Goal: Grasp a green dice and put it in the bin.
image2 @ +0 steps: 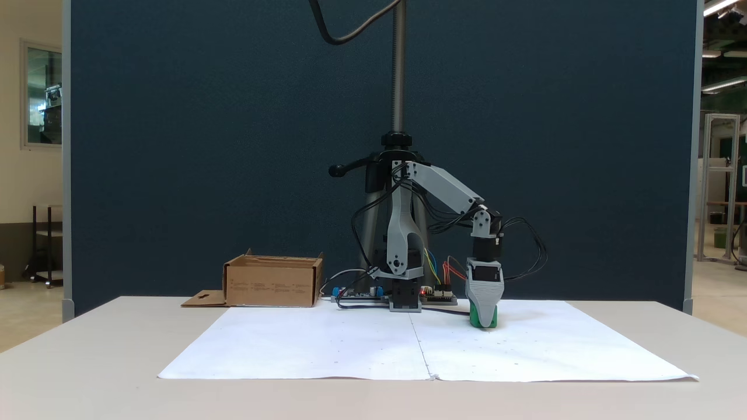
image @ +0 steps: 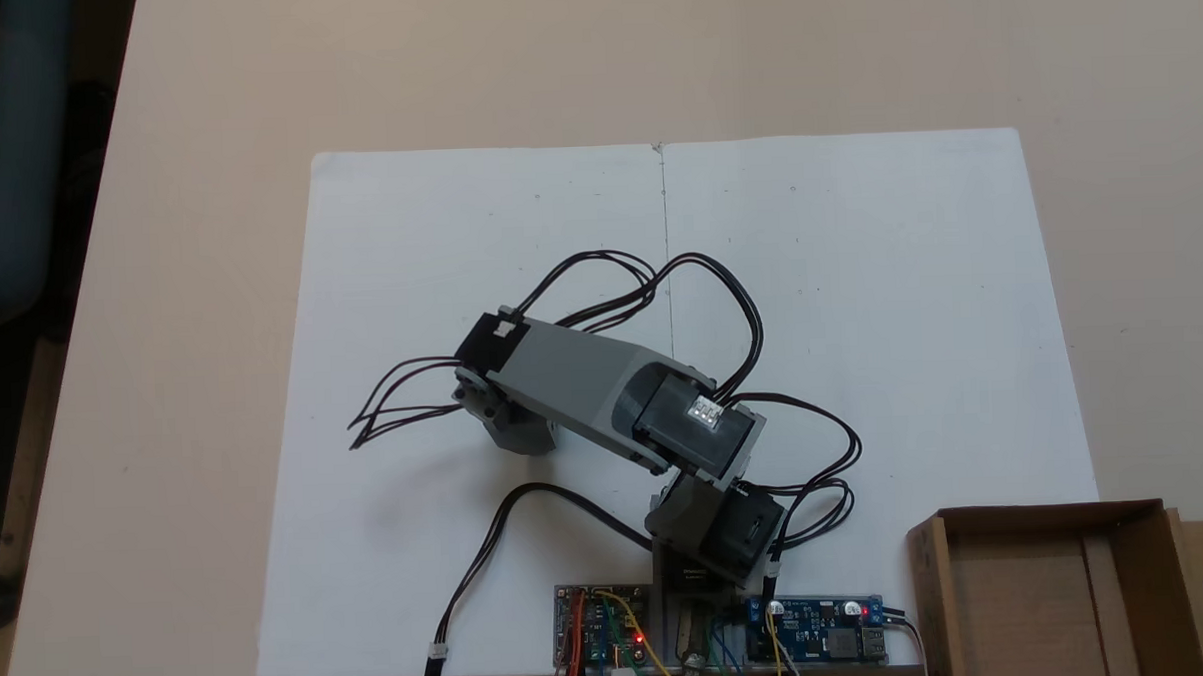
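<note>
The green dice (image2: pixel 494 319) rests on the white paper, right of the arm's base in a fixed view. My gripper (image2: pixel 483 314) points straight down onto it. One grey finger (image2: pixel 484 294) covers the dice's middle, and green shows on either side of the tip. The other jaw lies behind, so the grip cannot be read. From above, the gripper (image: pixel 510 431) is mostly under the wrist, left of the paper's centre line. The bin (image: pixel 1048 511), a brown cardboard box with nothing in it, stands at the lower right; in the other fixed view the bin (image2: pixel 271 286) is at the left.
Two white sheets (image: pixel 861 319) cover the table's middle. Circuit boards (image: pixel 822 638) and loose black cables (image: pixel 394 415) lie around the arm's base (image: pixel 685 575). A tripod pole (image2: pixel 398 70) rises behind the arm before a dark partition.
</note>
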